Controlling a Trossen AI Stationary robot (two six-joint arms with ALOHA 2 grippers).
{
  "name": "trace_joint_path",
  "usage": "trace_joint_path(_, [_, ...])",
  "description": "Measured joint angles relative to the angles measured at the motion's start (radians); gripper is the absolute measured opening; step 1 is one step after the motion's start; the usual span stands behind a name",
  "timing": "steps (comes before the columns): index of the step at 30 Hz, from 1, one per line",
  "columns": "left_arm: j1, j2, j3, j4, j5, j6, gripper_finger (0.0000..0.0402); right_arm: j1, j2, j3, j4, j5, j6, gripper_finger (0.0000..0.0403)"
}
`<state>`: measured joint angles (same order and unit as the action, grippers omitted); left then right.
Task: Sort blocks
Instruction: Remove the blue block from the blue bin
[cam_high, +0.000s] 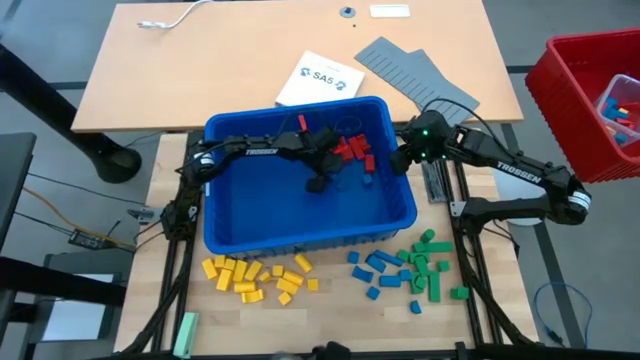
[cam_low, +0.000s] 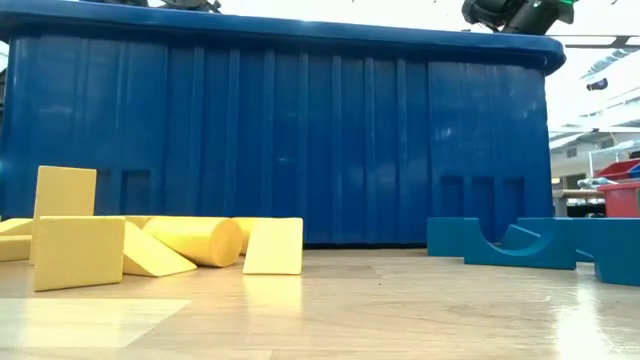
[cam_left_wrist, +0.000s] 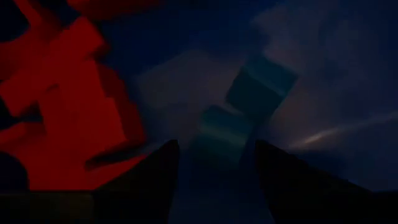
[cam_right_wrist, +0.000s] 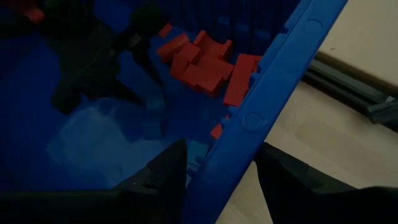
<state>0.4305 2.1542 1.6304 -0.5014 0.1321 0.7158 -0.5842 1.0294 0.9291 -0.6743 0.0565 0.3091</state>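
Blocks (cam_left_wrist: 239, 109), bluish, lie straight ahead of the parted, empty left gripper (cam_left_wrist: 214, 155) inside the blue bin (cam_high: 300, 240); right gripper (cam_right_wrist: 214, 165) straddles the bin's rim.

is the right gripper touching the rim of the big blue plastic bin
Cannot tell. In the right wrist view the right gripper straddles the blue plastic bin's rim, but no contact or gap shows plainly.

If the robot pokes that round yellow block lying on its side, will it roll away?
Probably. The yellow cylinder lies on its curved side, so a nudge should roll it. A yellow wedge and a flat-sided block touch it on either side and may stop it quickly. It looks solid and stiff.
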Motion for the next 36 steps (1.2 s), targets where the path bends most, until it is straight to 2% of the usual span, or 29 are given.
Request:
trace_joint_path(3, [-0.001,0.001,0.0,-0.006,-0.052,0.069,0.0218,0.0,0.0,0.0,0.001,0.0,-0.003,0.0173])
trace_joint_path(10, [-0.004,0.001,0.0,0.015,-0.047,0.067,0.0218,0.0,-0.001,-0.01,0.012,0.0,-0.019,0.0174])
trace_joint_path(12, [-0.012,-0.002,0.007,-0.014,-0.08,0.059,0.0218,-0.001,-0.008,-0.005,0.004,-0.003,-0.042,0.0174])
trace_joint_path(20, [-0.026,-0.055,0.185,-0.214,-0.109,-0.091,0.0218,0.001,-0.065,0.102,-0.026,0.007,-0.117,0.0175])
trace_joint_path(26, [-0.025,-0.174,0.229,-0.221,-0.093,-0.166,0.0218,0.048,-0.064,0.121,0.087,-0.083,-0.14,0.0173])
trace_joint_path(31, [-0.025,-0.259,0.228,-0.248,-0.078,-0.193,0.0218,0.095,-0.014,0.12,0.11,-0.1,-0.176,0.0173])
trace_joint_path(36, [-0.015,-0.326,0.228,-0.243,0.025,-0.25,0.0218,0.145,0.072,0.12,0.127,-0.095,-0.229,0.0173])
